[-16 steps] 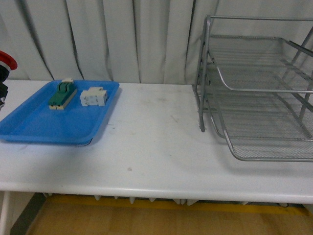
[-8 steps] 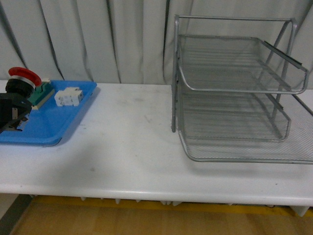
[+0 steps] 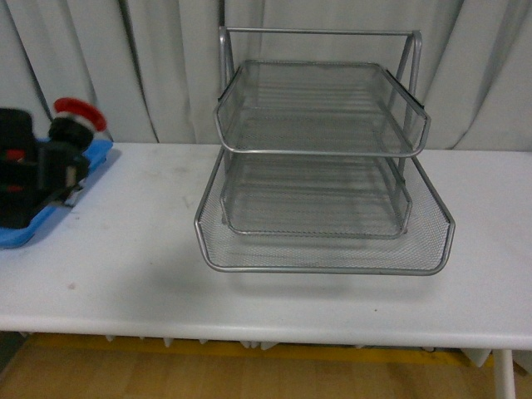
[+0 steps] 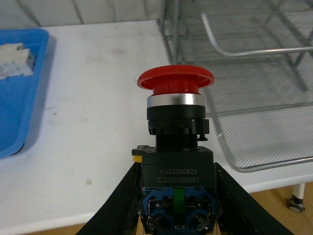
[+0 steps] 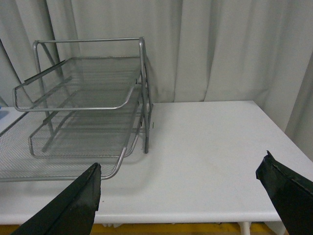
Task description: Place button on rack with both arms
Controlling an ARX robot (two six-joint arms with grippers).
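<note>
The button [image 4: 175, 83] has a red mushroom cap, a silver ring and a dark body with blue-green terminals. My left gripper [image 4: 177, 198] is shut on that body, cap pointing away from the wrist. In the front view the button [image 3: 79, 116] and left gripper [image 3: 60, 162] hang at the far left, above the table and well left of the rack [image 3: 320, 153]. The silver wire-mesh rack stands at the table's middle, its tiers bare. My right gripper [image 5: 181, 196] is open over bare table, right of the rack [image 5: 142, 73]. It is out of the front view.
A blue tray [image 3: 21, 233] lies to the left of my left gripper at the table's left end. It holds a white terminal block [image 4: 13, 61]. The white table [image 3: 150, 249] has a near edge, and a grey curtain hangs behind.
The front view has swung: the rack went from the picture's right to its middle and the blue tray slid almost out at the left. My left gripper with the button came further into view.
</note>
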